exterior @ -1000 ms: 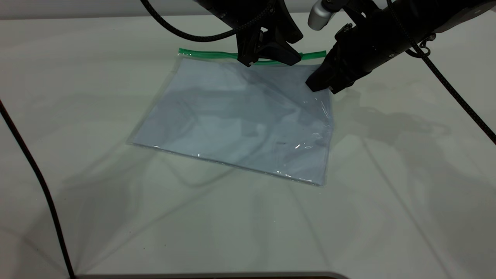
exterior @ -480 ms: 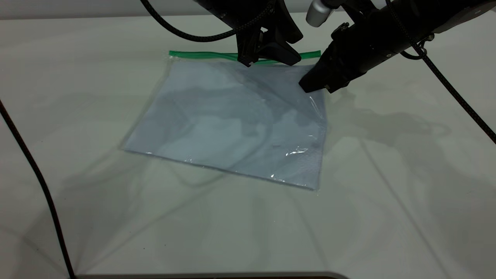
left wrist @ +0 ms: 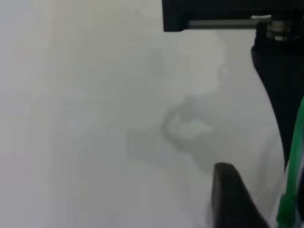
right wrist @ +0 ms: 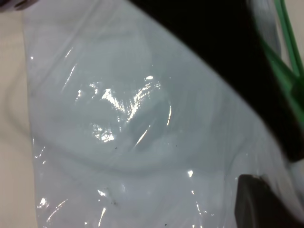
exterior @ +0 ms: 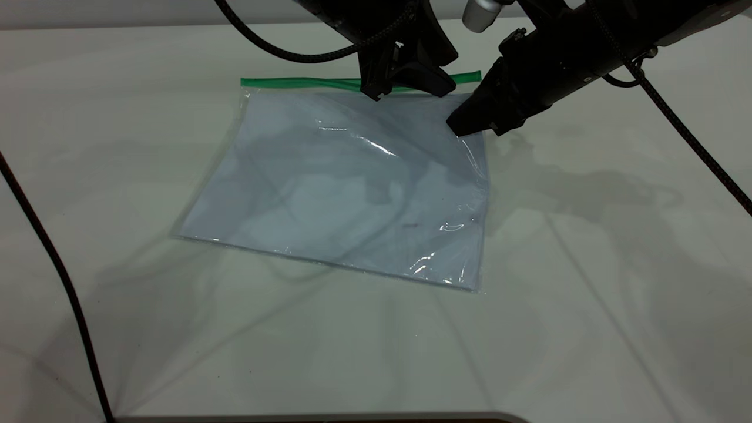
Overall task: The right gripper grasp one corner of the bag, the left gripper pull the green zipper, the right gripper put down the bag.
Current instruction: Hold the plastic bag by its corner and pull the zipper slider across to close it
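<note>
The bag (exterior: 341, 182), a clear pouch with white paper inside, is held with its far edge raised off the table. The green zipper (exterior: 294, 82) runs along its far edge. My right gripper (exterior: 464, 126), with the silver cylinder above it, is shut on the bag's far right corner. In the right wrist view one finger (right wrist: 259, 204) shows under the plastic of the bag (right wrist: 118, 142), beside the zipper (right wrist: 280, 71). My left gripper (exterior: 405, 88) is at the zipper right of its middle, still open. In the left wrist view the zipper (left wrist: 294, 156) shows at the right edge.
A black cable (exterior: 47, 252) runs down the left side of the table. Another cable (exterior: 693, 147) trails from the right arm at the far right. The table's front edge (exterior: 305, 418) is at the bottom.
The bag has slid to the left with the right gripper on its corner. The left gripper has stayed in place, so it now sits nearer the zipper's right end.
</note>
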Controlling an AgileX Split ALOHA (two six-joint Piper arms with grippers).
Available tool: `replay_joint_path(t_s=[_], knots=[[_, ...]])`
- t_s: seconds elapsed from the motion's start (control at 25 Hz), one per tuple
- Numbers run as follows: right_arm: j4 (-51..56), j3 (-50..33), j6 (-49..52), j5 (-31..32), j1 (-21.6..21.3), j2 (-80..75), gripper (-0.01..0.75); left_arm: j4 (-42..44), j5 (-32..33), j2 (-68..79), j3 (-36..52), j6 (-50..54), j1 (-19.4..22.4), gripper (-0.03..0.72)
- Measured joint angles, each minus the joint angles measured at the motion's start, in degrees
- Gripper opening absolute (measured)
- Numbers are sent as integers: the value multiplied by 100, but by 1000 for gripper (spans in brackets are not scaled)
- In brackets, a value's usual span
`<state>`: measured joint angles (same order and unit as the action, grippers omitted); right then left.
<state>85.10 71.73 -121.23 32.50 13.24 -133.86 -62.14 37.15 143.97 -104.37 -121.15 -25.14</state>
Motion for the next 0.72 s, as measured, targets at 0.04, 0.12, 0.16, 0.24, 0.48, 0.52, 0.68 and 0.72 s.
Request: replay_joint_path(t_s=[0.04,0.12,0.16,0.24,0.48,0.52,0.68,0.72], knots=[[6,0,0,0,0,0,35,0,-21,0,0,0,0,358],[21,0,0,-6,0,0,35,0,-41,0,0,0,0,264],[37,0,0,-6,0,0,35,0,-41,0,0,0,0,226],[56,0,0,-18,0,0,35,0,-41,0,0,0,0,148],[137,0,0,-18,-5,0,35,5,-41,0,0,0,0,53],[180,0,0,-18,-5,0,35,5,-49,0,0,0,0,53],[259,0,0,16,-47,0,35,0,-66,0,0,0,0,53],[259,0,0,70,-82,0,35,-8,-66,0,0,-11,0,53]])
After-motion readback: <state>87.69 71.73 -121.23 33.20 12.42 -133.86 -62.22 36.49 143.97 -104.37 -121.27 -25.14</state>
